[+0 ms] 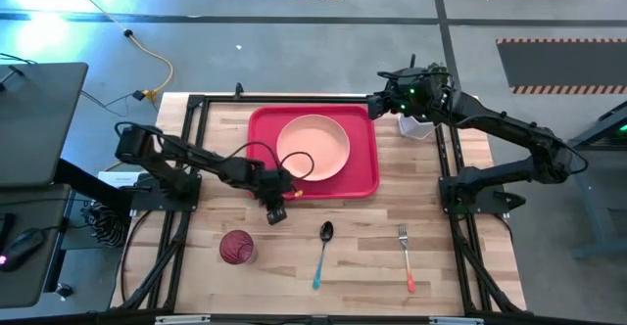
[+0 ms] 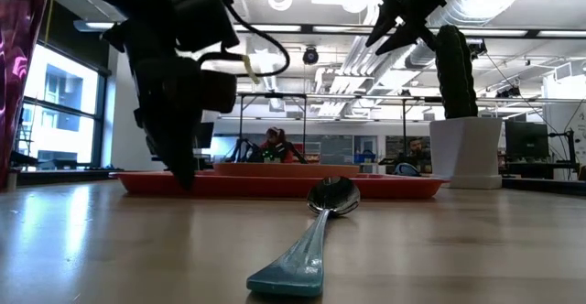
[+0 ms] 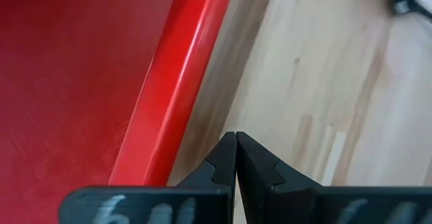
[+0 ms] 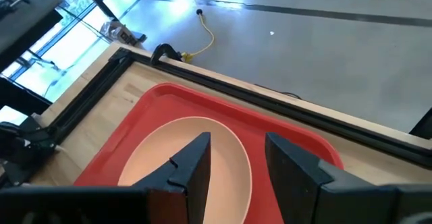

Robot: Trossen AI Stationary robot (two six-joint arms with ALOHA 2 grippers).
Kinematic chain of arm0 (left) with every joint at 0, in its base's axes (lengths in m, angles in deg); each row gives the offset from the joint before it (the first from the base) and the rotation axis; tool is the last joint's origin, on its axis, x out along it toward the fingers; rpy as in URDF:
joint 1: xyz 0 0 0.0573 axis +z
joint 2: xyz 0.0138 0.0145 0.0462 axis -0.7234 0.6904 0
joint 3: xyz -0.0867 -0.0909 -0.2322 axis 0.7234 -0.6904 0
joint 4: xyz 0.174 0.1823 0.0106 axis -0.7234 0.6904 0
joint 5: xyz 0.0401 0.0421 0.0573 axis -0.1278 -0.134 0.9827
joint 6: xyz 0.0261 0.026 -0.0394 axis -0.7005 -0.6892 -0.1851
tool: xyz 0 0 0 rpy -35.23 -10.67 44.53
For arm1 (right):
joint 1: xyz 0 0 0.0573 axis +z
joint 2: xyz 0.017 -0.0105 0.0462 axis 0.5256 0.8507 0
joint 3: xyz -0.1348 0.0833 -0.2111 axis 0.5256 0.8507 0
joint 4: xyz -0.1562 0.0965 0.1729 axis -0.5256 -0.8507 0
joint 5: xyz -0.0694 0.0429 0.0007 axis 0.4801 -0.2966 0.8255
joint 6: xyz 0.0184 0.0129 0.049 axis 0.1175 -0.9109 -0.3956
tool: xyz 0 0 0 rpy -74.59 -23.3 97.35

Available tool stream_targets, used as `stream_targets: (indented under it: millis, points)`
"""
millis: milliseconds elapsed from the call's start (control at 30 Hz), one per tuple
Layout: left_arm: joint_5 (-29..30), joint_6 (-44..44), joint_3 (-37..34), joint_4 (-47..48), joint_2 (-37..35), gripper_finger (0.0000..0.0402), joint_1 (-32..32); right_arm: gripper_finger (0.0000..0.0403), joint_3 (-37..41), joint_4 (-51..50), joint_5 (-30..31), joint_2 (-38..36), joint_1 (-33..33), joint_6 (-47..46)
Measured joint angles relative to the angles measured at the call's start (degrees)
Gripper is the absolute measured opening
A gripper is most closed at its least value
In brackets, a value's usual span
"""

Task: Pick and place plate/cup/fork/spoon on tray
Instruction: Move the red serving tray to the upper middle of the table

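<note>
The peach-pink plate [image 1: 313,147] lies flat in the red tray [image 1: 364,178]; it also shows in the right wrist view [image 4: 155,156]. The magenta cup [image 1: 236,247] stands on the wood near the front left. The teal-handled spoon [image 1: 322,255] and the orange-handled fork [image 1: 406,258] lie flat on the wood at the front. My left gripper [image 3: 235,142] is shut and empty, low beside the tray's near left rim [image 3: 169,96]. My right gripper [image 4: 236,143] is open and empty, high over the tray's far right corner. My left gripper's shut fingertips [image 3: 246,150] point down at the wood just outside the tray's near rim. I cannot tell whether they touch the table or the rim.
A white pot with a green cactus [image 2: 462,139] stands on the table at the tray's far right corner, close under my right arm. Black frame rails run along the table's left, right and far edges. Bare wood lies between the cup, spoon and fork.
</note>
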Motion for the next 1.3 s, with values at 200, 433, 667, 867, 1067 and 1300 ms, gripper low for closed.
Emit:
stream_targets:
  millis: [200, 433, 667, 867, 1067, 1300]
  points:
    - [0.5, 0.2, 0.0, 0.1, 1.1, 0.0001, 0.1, 0.013, 0.0, 0.0, -1.4, 0.0, 0.0, 0.3]
    - [3.4, 0.2, 0.0, 0.1, 1.1, 0.0001, 1.2, 0.013, 0.0, 0.0, -1.5, 0.0, 0.0, 0.3]
    - [4.0, -1.7, 0.0, -0.3, 1.1, 0.0001, 3.8, 0.013, 0.0, 0.0, -1.5, 0.0, 0.0, -0.1]
    - [4.0, -3.1, 0.0, -2.0, 1.1, 0.0001, 5.1, 0.013, 0.0, 0.0, -1.5, 0.0, 0.0, -0.1]
    - [4.1, -4.2, 0.0, -5.3, 1.1, 0.0001, 5.4, 0.013, 0.0, 0.0, -1.5, 0.0, 0.0, -0.1]
    - [4.2, -4.2, 0.1, -6.0, 1.1, 0.0, 5.4, 0.013, 0.0, 0.0, -1.5, 0.0, 0.0, -0.1]
